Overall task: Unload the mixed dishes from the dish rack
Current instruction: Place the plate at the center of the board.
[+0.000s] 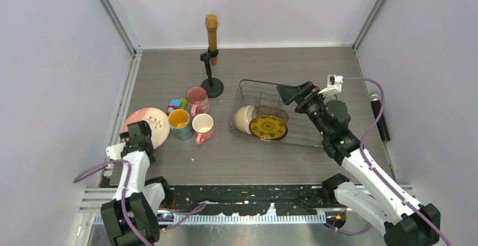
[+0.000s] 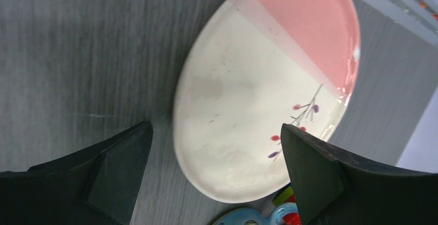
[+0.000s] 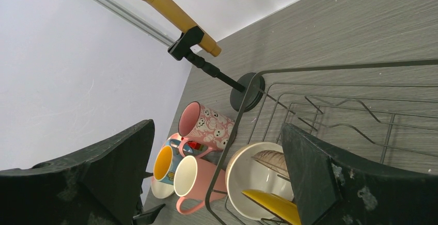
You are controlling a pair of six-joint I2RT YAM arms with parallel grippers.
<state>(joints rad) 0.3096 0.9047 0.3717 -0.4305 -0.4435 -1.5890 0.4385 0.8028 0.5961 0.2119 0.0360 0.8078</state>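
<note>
Right gripper spread above dish rack | best lowered astride yellow plate rim inside rack | left gripper spread, left of rack

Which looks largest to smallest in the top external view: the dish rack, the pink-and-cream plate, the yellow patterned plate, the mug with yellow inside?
1. dish rack, clearly the largest
2. pink-and-cream plate
3. yellow patterned plate, clearly smaller than the plate above
4. mug with yellow inside, clearly the smallest

Dish rack holding bowls, mugs outside
</note>
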